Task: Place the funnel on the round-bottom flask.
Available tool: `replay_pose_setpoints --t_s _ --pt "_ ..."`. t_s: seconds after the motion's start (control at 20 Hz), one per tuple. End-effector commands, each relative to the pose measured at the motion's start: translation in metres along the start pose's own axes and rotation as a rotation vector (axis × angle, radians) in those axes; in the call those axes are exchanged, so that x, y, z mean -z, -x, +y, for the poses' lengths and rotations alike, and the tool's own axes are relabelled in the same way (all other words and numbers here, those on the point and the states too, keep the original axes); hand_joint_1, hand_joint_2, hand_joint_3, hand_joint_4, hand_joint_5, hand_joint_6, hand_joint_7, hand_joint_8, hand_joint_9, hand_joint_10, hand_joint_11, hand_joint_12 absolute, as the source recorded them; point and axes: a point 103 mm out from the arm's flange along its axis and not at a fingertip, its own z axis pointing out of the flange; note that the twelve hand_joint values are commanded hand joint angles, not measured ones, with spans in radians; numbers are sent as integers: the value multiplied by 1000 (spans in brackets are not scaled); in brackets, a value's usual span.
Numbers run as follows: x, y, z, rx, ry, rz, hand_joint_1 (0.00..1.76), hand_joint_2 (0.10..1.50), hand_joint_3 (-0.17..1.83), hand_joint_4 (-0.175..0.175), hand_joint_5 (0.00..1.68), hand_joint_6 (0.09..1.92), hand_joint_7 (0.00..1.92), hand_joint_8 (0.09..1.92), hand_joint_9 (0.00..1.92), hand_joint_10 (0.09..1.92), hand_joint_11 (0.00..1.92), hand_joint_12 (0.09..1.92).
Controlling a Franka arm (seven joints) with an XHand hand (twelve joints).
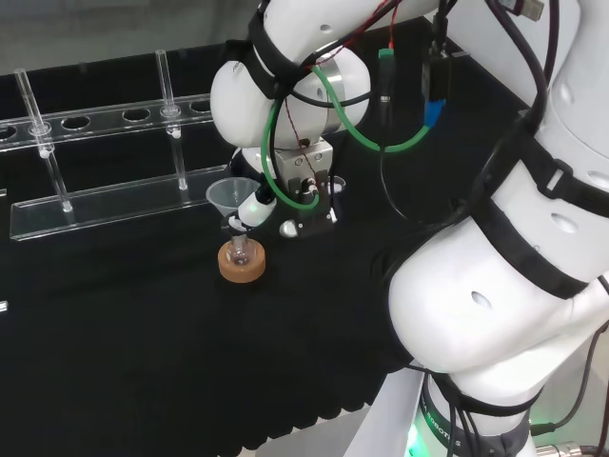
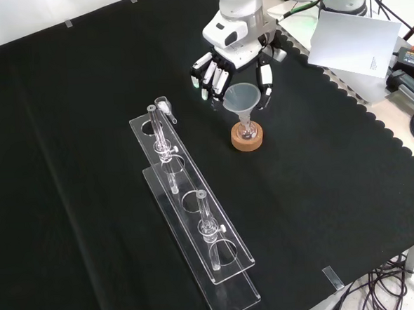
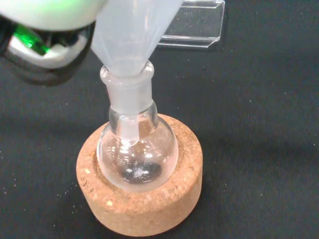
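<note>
Holding the funnel (image 2: 241,97) between curled fingers, the hand (image 2: 224,68) had its stem inside the flask (image 3: 137,149) below; releasing should be straight and gentle.

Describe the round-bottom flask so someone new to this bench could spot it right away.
Beside the long clear tube rack, a single cork ring sits on the black cloth. The round-bottom flask rests in that ring, with the funnel stem in its neck, unlike the slim tubes in the rack.

White glossy arm (image 1: 495,286), rounded links, black straps, green cable (image 1: 366,133) and thin red wires; black-and-white hand (image 2: 233,58), white fingers (image 2: 213,76).
</note>
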Motion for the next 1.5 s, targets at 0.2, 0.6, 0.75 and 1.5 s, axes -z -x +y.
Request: replay_pose_setpoints --t_s 0.2,0.6,0.75,1.5 --pt "-1 -1 -2 -7 0 13 934 472 722 78 873 228 1132 289 707 442 0 1322" --pt "-7 -7 -7 -15 17 17 929 475 724 76 869 231 1128 288 705 441 0 1316" --pt "-11 -7 -11 -24 21 24 927 476 725 76 868 233 1127 287 704 440 0 1313" --pt "-15 -31 -6 -17 4 44 873 473 724 54 769 227 1083 279 684 434 0 1222"
